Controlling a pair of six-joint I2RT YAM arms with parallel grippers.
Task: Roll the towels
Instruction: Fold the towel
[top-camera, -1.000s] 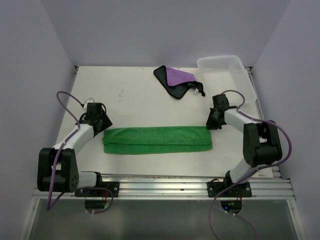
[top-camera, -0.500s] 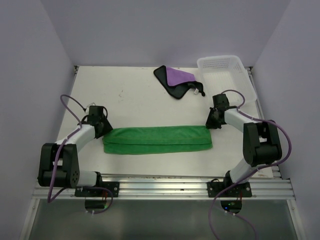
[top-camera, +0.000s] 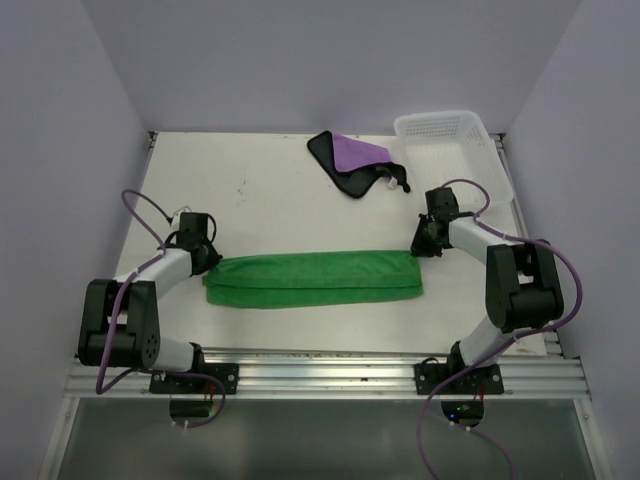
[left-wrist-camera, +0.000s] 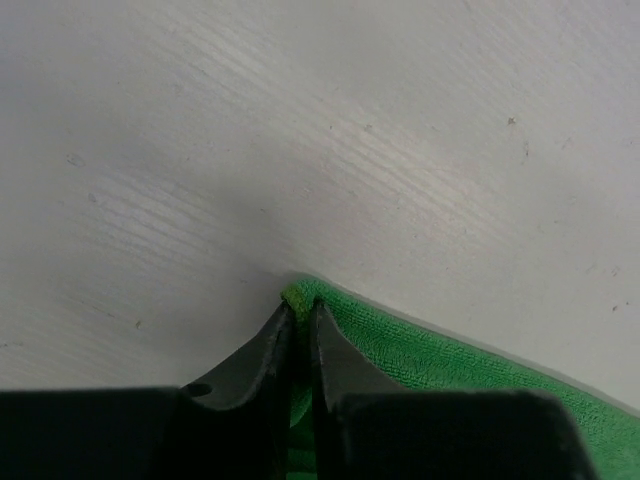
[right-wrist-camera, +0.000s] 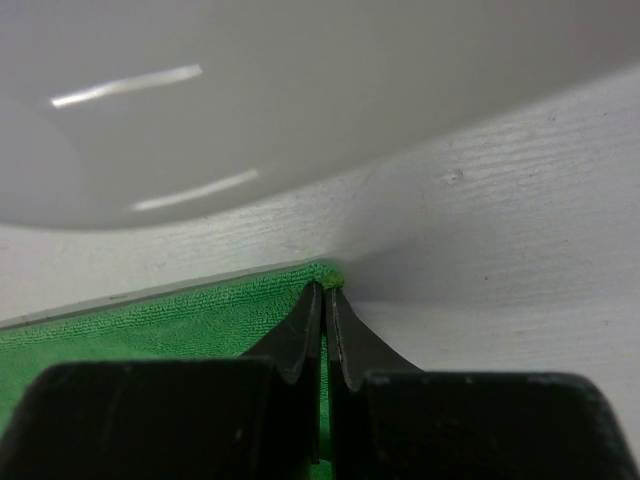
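A green towel (top-camera: 315, 278), folded into a long band, lies across the near middle of the table (top-camera: 270, 200). The left gripper (top-camera: 208, 262) pinches the band's 9 o'clock end, jaws drawn close on the corner. The right gripper (top-camera: 420, 247) nips the far corner at 3 o'clock, jaws pressed tight on the cloth. A purple towel (top-camera: 352, 158) lies crumpled at 12 o'clock, near a white basket (top-camera: 438, 119) at 1 o'clock.

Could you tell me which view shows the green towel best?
The top external view: the whole green towel shows, end to end. The wrist views show only a corner each, pinched by the left gripper and right gripper.
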